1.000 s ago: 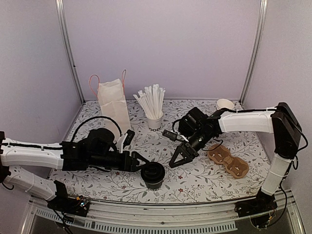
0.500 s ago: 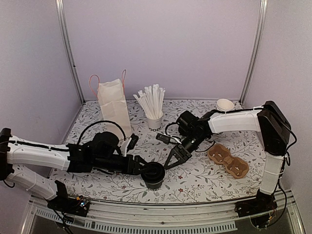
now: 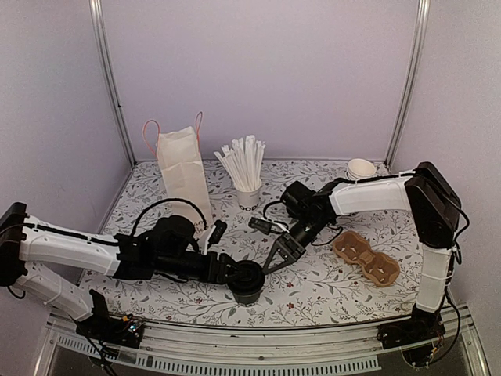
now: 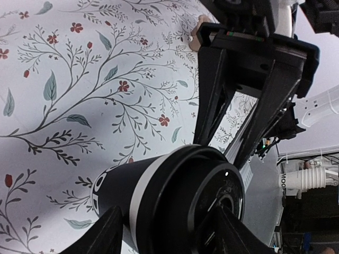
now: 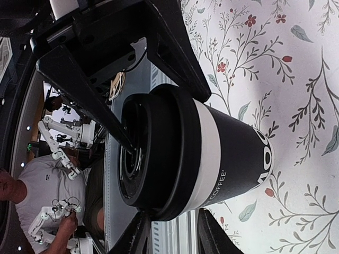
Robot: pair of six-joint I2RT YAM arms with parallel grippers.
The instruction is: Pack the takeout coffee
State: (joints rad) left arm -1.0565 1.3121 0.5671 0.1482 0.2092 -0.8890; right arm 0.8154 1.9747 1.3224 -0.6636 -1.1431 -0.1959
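Note:
The takeout coffee (image 3: 246,280), a black paper cup with a black lid and a white band, stands near the table's front middle. It also shows in the left wrist view (image 4: 159,201) and the right wrist view (image 5: 212,153). My left gripper (image 3: 233,272) (image 4: 167,225) is open, with one finger over the top of the lid and the other beside the cup below the lid's rim; I cannot tell whether they touch it. My right gripper (image 3: 274,258) (image 5: 174,218) is open and empty, pointing at the cup from the right, a little short of it.
A brown cardboard cup carrier (image 3: 365,257) lies at the right. A white paper bag (image 3: 182,164) stands at the back left. A white cup of straws (image 3: 246,176) stands at the back middle, and a stack of cups (image 3: 361,168) at the back right.
My left gripper has moved right until its fingers are at the coffee cup. My right gripper has moved left and nearer the cup, still open.

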